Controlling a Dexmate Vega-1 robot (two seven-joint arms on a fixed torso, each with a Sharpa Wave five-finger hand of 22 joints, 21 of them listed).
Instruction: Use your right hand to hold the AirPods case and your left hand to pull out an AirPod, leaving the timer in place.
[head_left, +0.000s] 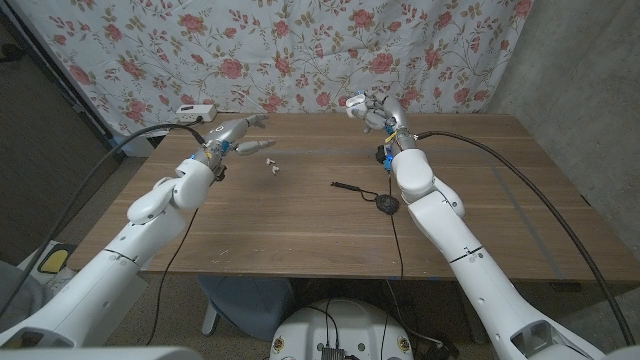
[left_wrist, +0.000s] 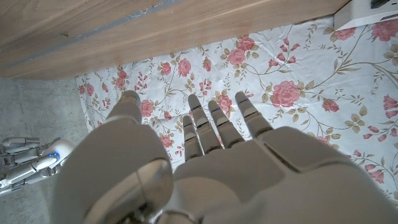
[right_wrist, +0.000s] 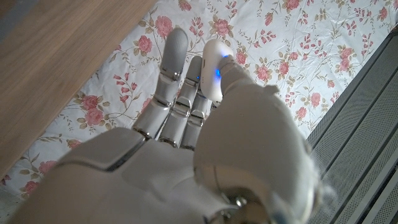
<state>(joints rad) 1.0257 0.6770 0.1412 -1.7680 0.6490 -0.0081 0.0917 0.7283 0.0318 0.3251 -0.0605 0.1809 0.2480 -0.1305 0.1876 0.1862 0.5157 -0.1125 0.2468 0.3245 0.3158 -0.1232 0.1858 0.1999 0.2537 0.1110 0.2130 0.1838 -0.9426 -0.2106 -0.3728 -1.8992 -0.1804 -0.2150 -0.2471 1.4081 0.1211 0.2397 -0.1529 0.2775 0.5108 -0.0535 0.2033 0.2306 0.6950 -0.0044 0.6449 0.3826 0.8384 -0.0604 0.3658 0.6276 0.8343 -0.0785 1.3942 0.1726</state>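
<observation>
My right hand is raised over the table's far edge and holds the small white AirPods case between thumb and fingers. The right wrist view shows that hand with its fingers curled toward the thumb. Two white AirPods lie on the wooden table, left of the middle. My left hand hovers just behind and left of the AirPods, holding nothing. In the left wrist view its fingers are stretched out and apart. A small white boxy device sits at the far left edge.
A black round disc with a thin black stick and a cable lies right of the middle. A flowered cloth hangs behind the table. The white device's corner appears in the left wrist view.
</observation>
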